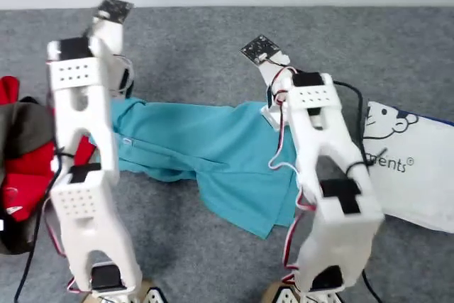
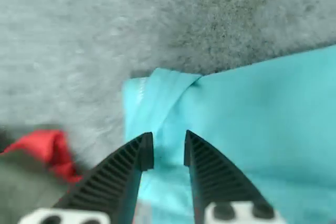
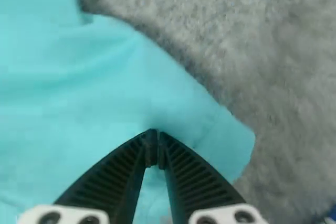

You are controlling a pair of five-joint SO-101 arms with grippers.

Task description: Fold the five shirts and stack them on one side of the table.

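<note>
A teal shirt [image 1: 213, 147] lies spread and rumpled across the middle of the grey felt table [image 1: 213, 40], between the two white arms. My left gripper [image 2: 168, 153] hovers at the shirt's left end [image 2: 252, 129], near a folded corner, its fingers a narrow gap apart with teal cloth showing between them. My right gripper [image 3: 157, 142] is at the shirt's right end [image 3: 79, 103], shut on a pinch of the teal fabric close to a hem corner. In the high view both grippers are mostly hidden under their own arms.
A white shirt with a cartoon print [image 1: 411, 175] lies flat at the right edge. A heap of red [image 1: 25, 175] and dark [image 1: 25, 125] garments sits at the left edge, close to the left arm [image 1: 81, 140]; red cloth [image 2: 50, 148] lies just beside the left gripper.
</note>
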